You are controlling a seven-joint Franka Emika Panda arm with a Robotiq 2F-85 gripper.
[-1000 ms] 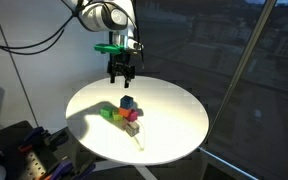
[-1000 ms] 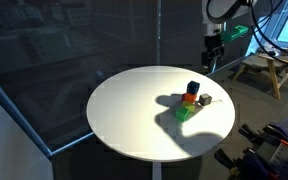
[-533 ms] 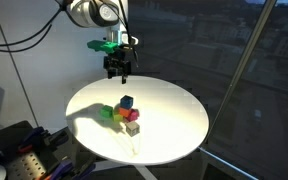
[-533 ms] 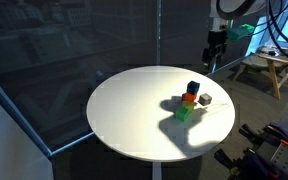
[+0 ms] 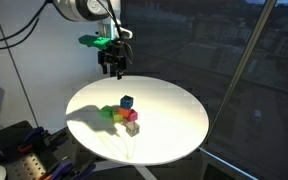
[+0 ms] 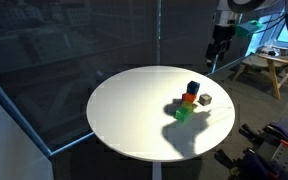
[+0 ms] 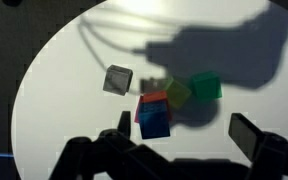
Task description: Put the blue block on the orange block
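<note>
The blue block [image 5: 127,102] sits on top of the orange block [image 5: 130,115] near the middle of the round white table [image 5: 174,120], seen in both exterior views. In an exterior view the blue block [image 6: 192,88] rests on the orange block [image 6: 189,98]. In the wrist view the blue block [image 7: 155,121] covers most of the orange block [image 7: 154,98]. My gripper [image 5: 113,68] hangs open and empty high above the table's far side, well clear of the blocks. It also shows in an exterior view [image 6: 214,60] and in the wrist view [image 7: 184,128].
A green cube [image 5: 108,112], a yellow cube [image 5: 119,116] and a pale grey-white cube [image 5: 132,128] lie beside the stack. In the wrist view they are the green cube [image 7: 206,87], yellow cube [image 7: 178,93] and grey cube [image 7: 117,79]. A wooden chair [image 6: 265,70] stands beyond the table.
My gripper has risen and drawn away from the stack towards the table's far edge. The blocks have not moved.
</note>
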